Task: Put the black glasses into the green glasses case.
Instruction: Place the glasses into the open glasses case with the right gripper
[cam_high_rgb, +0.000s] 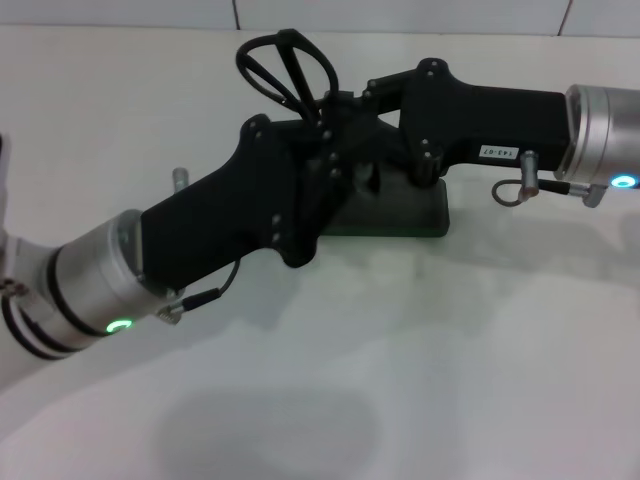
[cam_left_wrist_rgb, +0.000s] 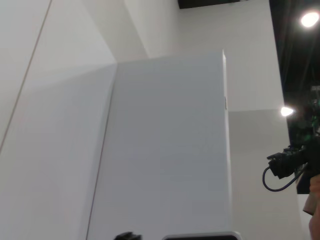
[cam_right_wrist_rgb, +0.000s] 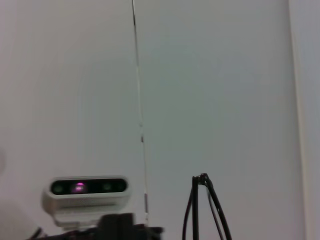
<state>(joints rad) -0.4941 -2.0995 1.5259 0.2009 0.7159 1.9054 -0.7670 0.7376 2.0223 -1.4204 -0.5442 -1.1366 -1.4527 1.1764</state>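
Note:
The black glasses (cam_high_rgb: 285, 68) are held up in the air above the far middle of the table, lenses upright. Their thin temple arms also show in the right wrist view (cam_right_wrist_rgb: 202, 212). My right gripper (cam_high_rgb: 337, 103) reaches in from the right and is shut on the glasses at their near side. My left gripper (cam_high_rgb: 335, 165) reaches in from the lower left and crosses just over the right one. The green glasses case (cam_high_rgb: 400, 215) lies on the table beneath both grippers, mostly hidden by them, so I cannot tell whether its lid is open.
The white table (cam_high_rgb: 400, 380) spreads out in front of the arms. A tiled wall (cam_high_rgb: 400, 15) runs along its far edge. The right wrist view shows my left wrist camera (cam_right_wrist_rgb: 87, 192). The left wrist view shows only walls and a person's camera (cam_left_wrist_rgb: 287, 162).

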